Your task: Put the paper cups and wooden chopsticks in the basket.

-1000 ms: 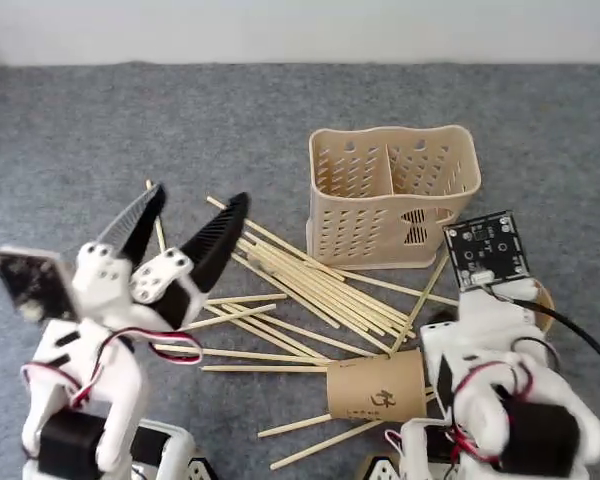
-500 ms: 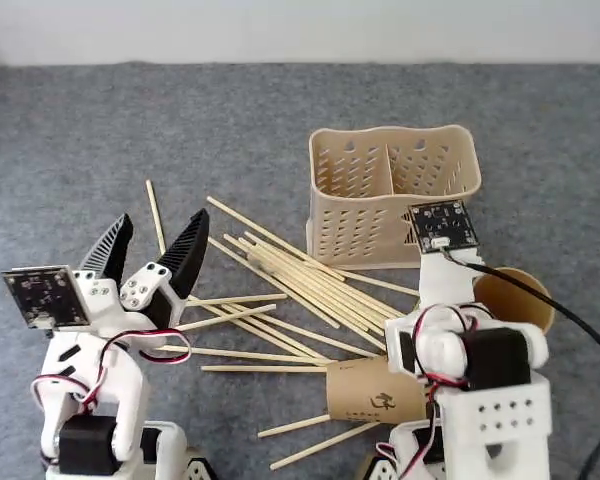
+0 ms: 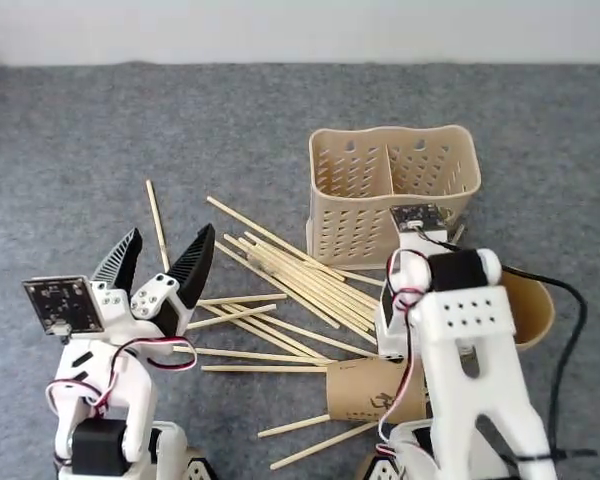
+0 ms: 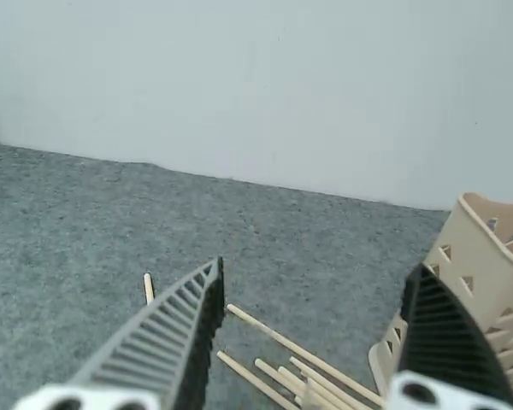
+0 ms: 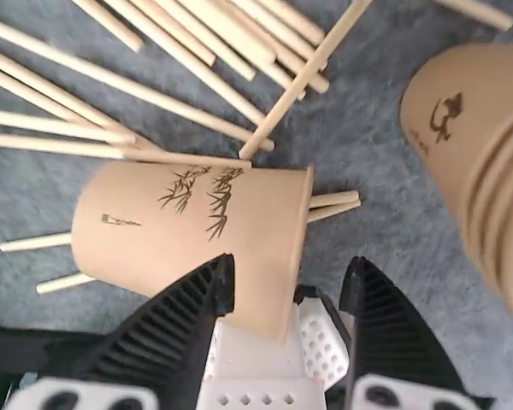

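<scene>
right claw (image 5: 292,263) open over lying paper cup (image 5: 197,222): light, thin wall, likely crushes easily; pinch gently at rim. left claw (image 3: 170,233) open near stiff, slim wooden chopsticks (image 3: 300,280).

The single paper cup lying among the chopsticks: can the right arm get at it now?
Probably yes. The right gripper is open close over the paper cup, whose rim shows between its fingers. Nothing covers the cup, though one chopstick seems to touch it.
</scene>
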`<state>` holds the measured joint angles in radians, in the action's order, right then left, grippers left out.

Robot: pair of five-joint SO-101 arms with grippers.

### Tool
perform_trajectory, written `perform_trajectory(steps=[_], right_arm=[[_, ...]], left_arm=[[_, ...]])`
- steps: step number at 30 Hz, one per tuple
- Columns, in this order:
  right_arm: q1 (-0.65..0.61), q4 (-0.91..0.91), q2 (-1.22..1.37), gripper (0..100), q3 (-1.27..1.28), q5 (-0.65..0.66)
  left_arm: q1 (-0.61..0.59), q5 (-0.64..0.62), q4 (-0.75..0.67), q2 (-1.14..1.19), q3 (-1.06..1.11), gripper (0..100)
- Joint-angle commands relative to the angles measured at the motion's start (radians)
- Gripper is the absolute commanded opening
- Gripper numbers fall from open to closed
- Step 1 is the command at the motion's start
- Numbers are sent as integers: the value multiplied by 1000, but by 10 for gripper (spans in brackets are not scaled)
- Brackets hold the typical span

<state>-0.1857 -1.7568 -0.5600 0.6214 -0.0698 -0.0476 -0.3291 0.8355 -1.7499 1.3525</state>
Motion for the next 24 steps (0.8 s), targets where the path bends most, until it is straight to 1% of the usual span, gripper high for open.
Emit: perform_trajectory(steps=[1,5,10,13,20,23,24], right_arm=[[-12,-38,56,219,-5,-2],[-61,-38,111,210,-5,-2],[-183,-35,133,79,-8,-2],[-229,-35,133,58,-12,-2],[-242,-38,131,56,-83,-2],[-243,-38,131,2,-115,-2],[-243,-39,131,17,-129,-2]], left_arm=[[-5,11,-3,-40,8,316],[-3,11,-3,-66,27,316],[-5,11,0,-66,30,316],[-6,11,2,-66,30,316],[-6,11,-2,-66,58,316],[-6,11,-3,-66,82,316],[-6,11,-5,-66,88,316]])
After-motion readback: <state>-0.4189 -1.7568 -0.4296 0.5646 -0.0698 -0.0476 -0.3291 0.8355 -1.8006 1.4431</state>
